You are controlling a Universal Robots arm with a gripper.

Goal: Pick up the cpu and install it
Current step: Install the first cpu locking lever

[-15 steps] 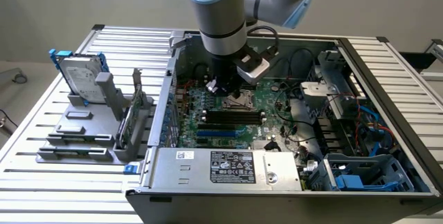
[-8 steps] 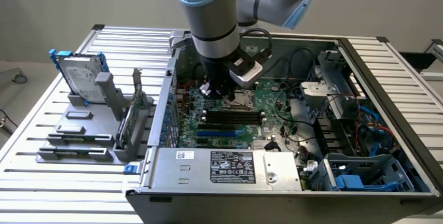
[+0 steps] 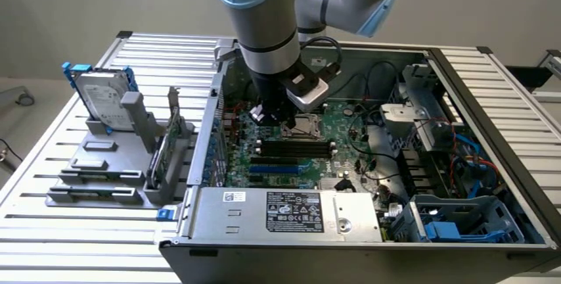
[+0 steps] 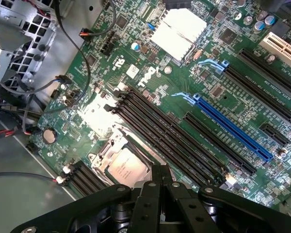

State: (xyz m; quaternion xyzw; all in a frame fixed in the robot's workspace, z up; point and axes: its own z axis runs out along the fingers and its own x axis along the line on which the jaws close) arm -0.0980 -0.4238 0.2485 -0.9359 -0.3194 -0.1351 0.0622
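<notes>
The cpu (image 4: 127,167) lies flat inside the metal-framed socket (image 4: 117,148) of the green motherboard (image 4: 184,87), its silvery top bearing faint print too small to read. In the exterior view the socket (image 3: 306,125) sits near the middle of the frame, inside the open computer case (image 3: 491,165). The gripper (image 4: 161,180) hangs just above the socket's edge, its black fingers (image 4: 150,194) pressed together with nothing between them.

Beside the socket run black memory slots (image 4: 160,128); further out lie a long blue expansion slot (image 4: 233,127), more black slots and a silver heatsink (image 4: 177,30). Black and red cables (image 4: 63,82) loop across the board's corner near the socket. White "DELL" lettering (image 4: 146,74) is printed on the board.

In the exterior view, the power supply (image 3: 290,213) at the lower centre carries a dark label with unreadable print. At the exterior view's left, a hard drive (image 3: 98,96) in a blue bracket stands upright in a grey rack (image 3: 101,172) on the slatted table (image 3: 52,231).
</notes>
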